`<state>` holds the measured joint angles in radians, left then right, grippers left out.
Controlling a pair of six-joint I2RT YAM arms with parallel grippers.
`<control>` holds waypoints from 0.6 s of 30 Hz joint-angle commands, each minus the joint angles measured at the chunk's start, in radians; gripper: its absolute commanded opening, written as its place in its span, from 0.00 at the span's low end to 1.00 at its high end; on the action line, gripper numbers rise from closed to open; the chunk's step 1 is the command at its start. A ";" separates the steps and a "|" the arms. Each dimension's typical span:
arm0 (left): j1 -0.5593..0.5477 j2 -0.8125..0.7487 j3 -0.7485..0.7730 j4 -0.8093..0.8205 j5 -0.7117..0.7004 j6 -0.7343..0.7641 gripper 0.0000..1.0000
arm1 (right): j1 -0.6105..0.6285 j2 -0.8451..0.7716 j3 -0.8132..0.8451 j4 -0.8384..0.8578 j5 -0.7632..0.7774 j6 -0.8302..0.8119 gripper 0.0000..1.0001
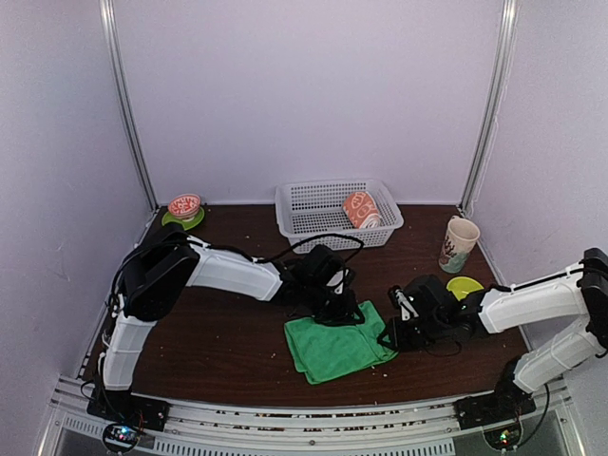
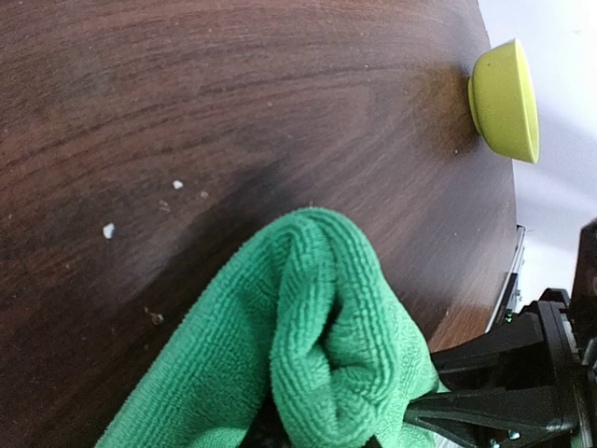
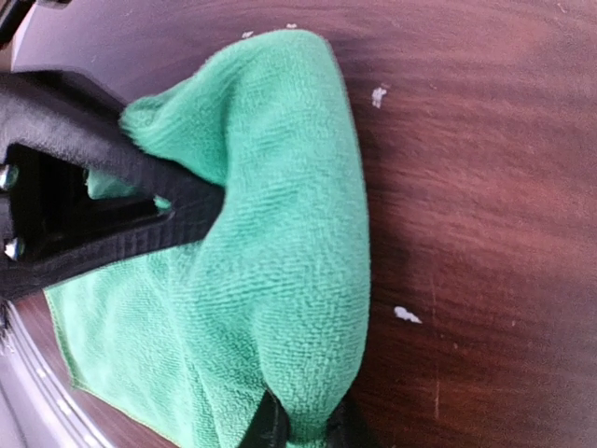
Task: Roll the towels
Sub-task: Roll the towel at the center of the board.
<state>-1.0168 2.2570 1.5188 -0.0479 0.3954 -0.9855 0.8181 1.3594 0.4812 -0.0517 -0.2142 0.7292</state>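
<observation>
Grip at one end: your left claw (image 1: 339,313) is clamped on a raised fold of the green towel (image 1: 332,350) and your right claw (image 1: 389,337) on its right edge, the cloth lying on the bench (image 1: 218,332) between them, apparently gathered to begin rolling.

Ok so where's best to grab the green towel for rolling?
I'd pinch the green towel at its right edge, from above: it lies flat and folded, so only an edge bunches into a graspable fold, as in the right gripper.
</observation>
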 commanded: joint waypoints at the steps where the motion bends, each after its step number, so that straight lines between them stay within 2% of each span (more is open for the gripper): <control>1: 0.003 -0.004 0.020 -0.051 -0.006 0.024 0.20 | -0.004 0.006 -0.017 -0.008 0.001 -0.020 0.06; 3: 0.003 -0.020 0.017 -0.075 -0.004 0.035 0.24 | -0.003 -0.003 -0.007 -0.038 0.025 -0.032 0.00; 10: 0.000 -0.168 -0.066 -0.127 -0.019 0.067 0.37 | 0.007 -0.018 0.052 -0.184 0.154 -0.077 0.00; 18: 0.000 -0.329 -0.249 -0.060 -0.037 0.034 0.38 | 0.096 0.008 0.166 -0.363 0.368 -0.071 0.00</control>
<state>-1.0164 1.9873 1.3308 -0.1577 0.3775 -0.9424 0.8600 1.3518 0.5858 -0.2756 -0.0196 0.6601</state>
